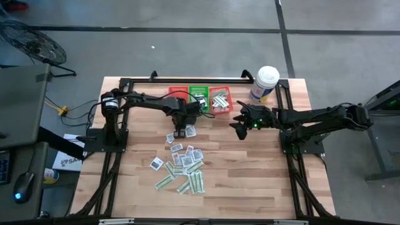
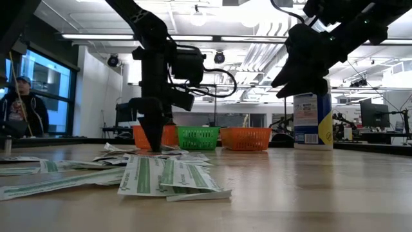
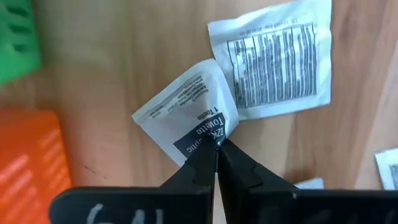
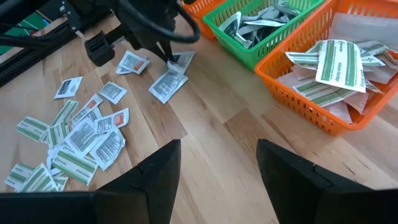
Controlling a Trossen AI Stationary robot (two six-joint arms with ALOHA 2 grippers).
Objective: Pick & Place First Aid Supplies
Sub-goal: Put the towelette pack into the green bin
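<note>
Desk [image 1: 250, 181]: pale wooden planks with a black frame along the edges; fills the centre of the high view.
Left arm [image 1: 140, 100]: reaches from the left edge of the desk toward centre frame, wrist turned down at the packets.
Right arm [image 1: 325, 115]: reaches in from the right edge, raised above the desk, right of centre.
White tub [image 1: 265, 83]: upright at the upper right of the desk; blue label visible in the low view.
Baskets: three mesh baskets in a row at upper centre; red basket [image 1: 177, 92] at left, green basket [image 1: 199, 97] in the middle, orange basket [image 1: 220, 100] at right, the last two holding packets.
First aid supplies [image 1: 184, 165]: flat packets scattered on the desk, centre to lower centre; squarish white ones with dark print, narrow green-and-white strips nearer the lower edge.
Left gripper [image 3: 217, 147]: jaws pressed together on the corner of a white towelette packet [image 3: 186, 109], lower centre of the left wrist view; tips down at the desk just below the basket row.
Neighbouring packet [image 3: 273, 56]: lies flat at upper right of the left wrist view, its corner touching or tucked under the pinched one.
Right gripper [image 4: 217, 165]: jaws spread apart, holding nothing; hangs over bare desk beside the orange basket.
Person [image 2: 22, 106]: at the far left of the low view, beyond the desk.
</note>
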